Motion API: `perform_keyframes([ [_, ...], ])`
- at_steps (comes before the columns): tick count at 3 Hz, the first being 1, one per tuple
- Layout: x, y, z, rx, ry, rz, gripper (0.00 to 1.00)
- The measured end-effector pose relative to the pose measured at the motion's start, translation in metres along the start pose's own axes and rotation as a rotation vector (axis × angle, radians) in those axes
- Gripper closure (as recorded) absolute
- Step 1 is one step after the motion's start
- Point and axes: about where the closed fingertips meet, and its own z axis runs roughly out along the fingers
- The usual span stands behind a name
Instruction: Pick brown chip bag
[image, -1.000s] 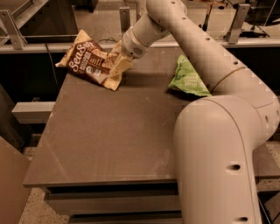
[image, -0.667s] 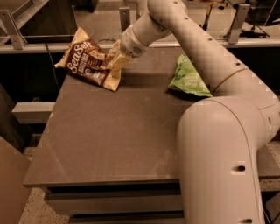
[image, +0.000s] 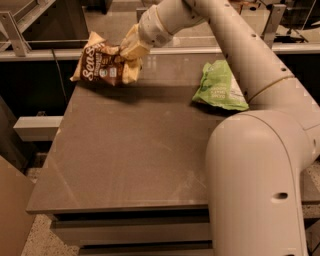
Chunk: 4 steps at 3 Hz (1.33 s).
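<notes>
The brown chip bag (image: 102, 66), dark brown with white script lettering and tan edges, hangs above the far left corner of the grey table (image: 130, 150), casting a shadow on the tabletop below it. My gripper (image: 128, 51) is shut on the bag's right end and holds it up in the air. The arm reaches in from the upper right.
A light green snack bag (image: 220, 86) with a white label lies on the table's far right, partly behind my arm. A metal rail and ledge (image: 45, 52) run behind the table. The robot's large white body (image: 260, 190) fills the lower right.
The gripper has lifted the brown chip bag off the tabletop; the bag now hangs higher than before, held at its right end.
</notes>
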Motion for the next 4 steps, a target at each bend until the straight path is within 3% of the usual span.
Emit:
perform_keyframes([
  [3,-0.107,-0.051,-0.070,0.121,0.076,-0.345,1.00],
  [4,-0.111,-0.054,-0.072,0.131,0.075,-0.354,1.00],
])
